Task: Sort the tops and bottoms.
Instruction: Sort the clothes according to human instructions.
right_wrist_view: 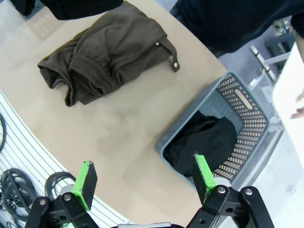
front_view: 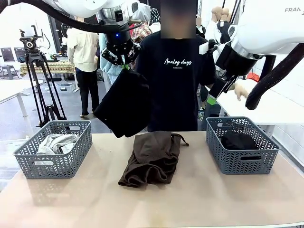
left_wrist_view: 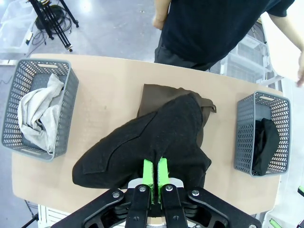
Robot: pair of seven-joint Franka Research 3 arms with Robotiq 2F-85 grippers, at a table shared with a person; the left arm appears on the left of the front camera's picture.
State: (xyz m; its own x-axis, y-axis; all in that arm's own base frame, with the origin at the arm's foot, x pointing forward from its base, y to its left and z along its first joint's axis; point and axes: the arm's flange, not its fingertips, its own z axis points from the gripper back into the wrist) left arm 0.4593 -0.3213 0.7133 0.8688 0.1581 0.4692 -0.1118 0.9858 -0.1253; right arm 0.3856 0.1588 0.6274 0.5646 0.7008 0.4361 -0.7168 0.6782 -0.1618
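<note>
My left gripper [front_view: 124, 64] is shut on a black garment [front_view: 126, 102] that hangs in the air above the table's far left-centre; its green pads [left_wrist_view: 155, 173] pinch the cloth [left_wrist_view: 156, 137]. On the table below lies the dark brown drawstring garment [front_view: 152, 159] [left_wrist_view: 161, 92] [right_wrist_view: 104, 52], crumpled at the middle. A pale grey-blue garment [front_view: 57, 142] [left_wrist_view: 40, 111] fills the left basket. The other black garment [front_view: 239, 140] [right_wrist_view: 204, 142] lies in the right basket. My right gripper [front_view: 213, 95] [right_wrist_view: 145, 175] stands open and holds nothing, high above that basket.
Grey lattice baskets stand at the table's left [front_view: 54, 164] and right [front_view: 242, 164] ends. A person in a black lettered T-shirt [front_view: 178, 71] stands at the far edge, one hand [front_view: 242, 90] near my right arm. A tripod [front_view: 40, 80] stands beyond the left side.
</note>
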